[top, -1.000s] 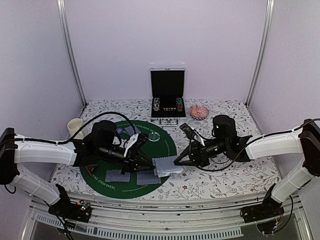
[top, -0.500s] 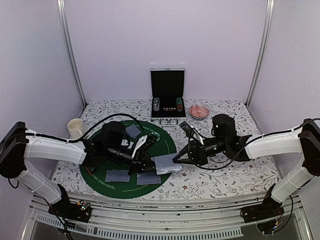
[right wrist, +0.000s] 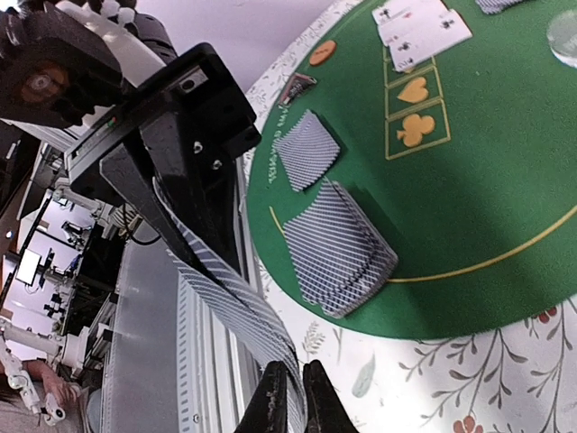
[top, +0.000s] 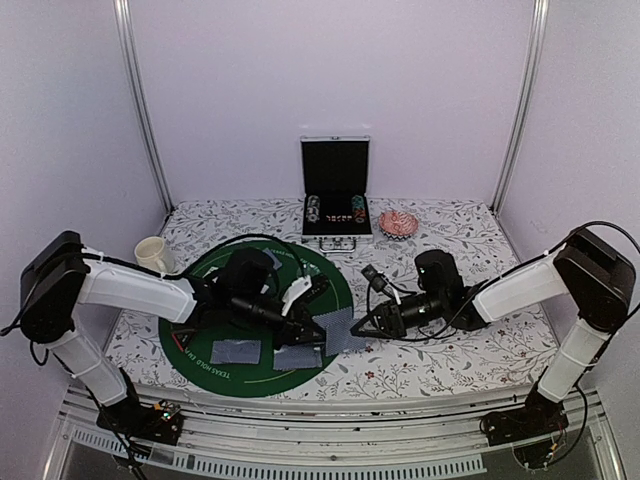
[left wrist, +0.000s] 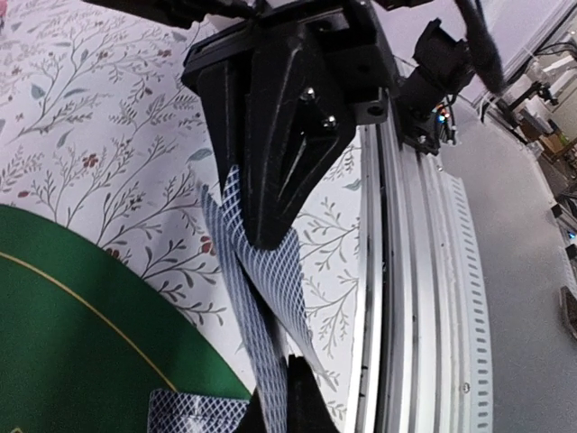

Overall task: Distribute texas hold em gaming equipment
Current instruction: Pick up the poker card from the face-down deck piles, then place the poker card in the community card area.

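The left gripper [top: 322, 335] is clenched on one end of the card packet [top: 338, 328]. The right gripper [top: 357, 325] pinches the opposite end, at the rim of the green felt mat [top: 200, 335]. The cards are likely light, slick and flexible, so grip the edges squarely.

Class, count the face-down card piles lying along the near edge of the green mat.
2: the left pile and the right pile lie side by side, slightly apart. The left arm may hide more cards farther back.
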Robot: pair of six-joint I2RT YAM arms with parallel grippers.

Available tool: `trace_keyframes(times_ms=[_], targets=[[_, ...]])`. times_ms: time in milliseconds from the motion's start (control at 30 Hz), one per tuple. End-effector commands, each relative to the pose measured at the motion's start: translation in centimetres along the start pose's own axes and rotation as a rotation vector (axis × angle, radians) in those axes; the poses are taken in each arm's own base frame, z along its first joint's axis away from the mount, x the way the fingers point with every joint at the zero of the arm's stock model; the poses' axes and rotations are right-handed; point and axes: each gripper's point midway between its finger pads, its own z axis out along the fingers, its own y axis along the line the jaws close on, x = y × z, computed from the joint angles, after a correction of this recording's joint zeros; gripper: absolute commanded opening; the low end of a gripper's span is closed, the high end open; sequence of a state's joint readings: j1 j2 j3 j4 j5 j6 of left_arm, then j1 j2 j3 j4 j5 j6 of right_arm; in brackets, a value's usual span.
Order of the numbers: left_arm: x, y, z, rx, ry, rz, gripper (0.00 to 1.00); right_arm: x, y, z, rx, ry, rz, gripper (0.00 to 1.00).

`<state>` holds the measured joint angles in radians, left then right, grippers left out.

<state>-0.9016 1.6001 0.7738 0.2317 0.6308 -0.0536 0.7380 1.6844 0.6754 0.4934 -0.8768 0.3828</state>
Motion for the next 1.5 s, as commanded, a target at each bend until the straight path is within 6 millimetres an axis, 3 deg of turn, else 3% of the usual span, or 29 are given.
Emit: trace_keyframes(times_ms=[0, 133, 233, 367, 500, 600, 700, 833, 967, 1067, 1233, 1467], targets=[[1.4, 2.1, 0.5, -0.058, 0.063, -0.058, 0.0, 1.5, -2.6, 0.1, 0.054, 0.017, 0.067, 0.07], [1.7, 3.2, -0.1, -0.105, 0.07, -0.071, 0.0, 2.1, -3.2, 0.0, 0.064, 0.027, 0.086, 0.03], [0.8, 4.8, -1.8, -0.194, 0.053, -0.08, 0.0, 1.9, -3.5, -0.7, 0.078, 0.022, 0.097, 0.03], [-0.6, 8.0, -6.6, -0.393, -0.004, -0.115, 0.0, 0.6, -4.5, -1.7, 0.165, 0.058, 0.076, 0.03], [-2.3, 10.4, -12.6, -0.615, -0.084, -0.142, 0.0, -3.0, -4.6, -1.0, 0.216, 0.111, -0.027, 0.02], [-3.4, 11.5, -17.1, -0.771, -0.139, -0.178, 0.0, -5.8, -4.1, 1.3, 0.225, 0.14, -0.126, 0.02], [-3.6, 12.3, -21.1, -0.906, -0.176, -0.22, 0.0, -8.6, -4.3, 5.6, 0.267, 0.237, -0.245, 0.02], [-4.2, 12.1, -24.5, -0.982, -0.213, -0.221, 0.0, -7.6, -4.8, 10.5, 0.216, 0.401, -0.289, 0.02], [-4.2, 11.8, -26.0, -1.012, -0.224, -0.209, 0.0, -7.2, -4.6, 14.2, 0.102, 0.478, -0.295, 0.02], [-3.9, 11.7, -26.2, -1.018, -0.22, -0.205, 0.0, -6.5, -6.2, 16.0, 0.08, 0.5, -0.288, 0.02], [-3.6, 11.7, -26.0, -1.005, -0.216, -0.201, 0.0, -6.0, -10.0, 17.1, 0.193, 0.508, -0.3, 0.02], [-3.6, 12.0, -25.5, -0.988, -0.211, -0.201, 0.0, -8.6, -12.9, 17.0, 0.378, 0.454, -0.428, 0.02]])
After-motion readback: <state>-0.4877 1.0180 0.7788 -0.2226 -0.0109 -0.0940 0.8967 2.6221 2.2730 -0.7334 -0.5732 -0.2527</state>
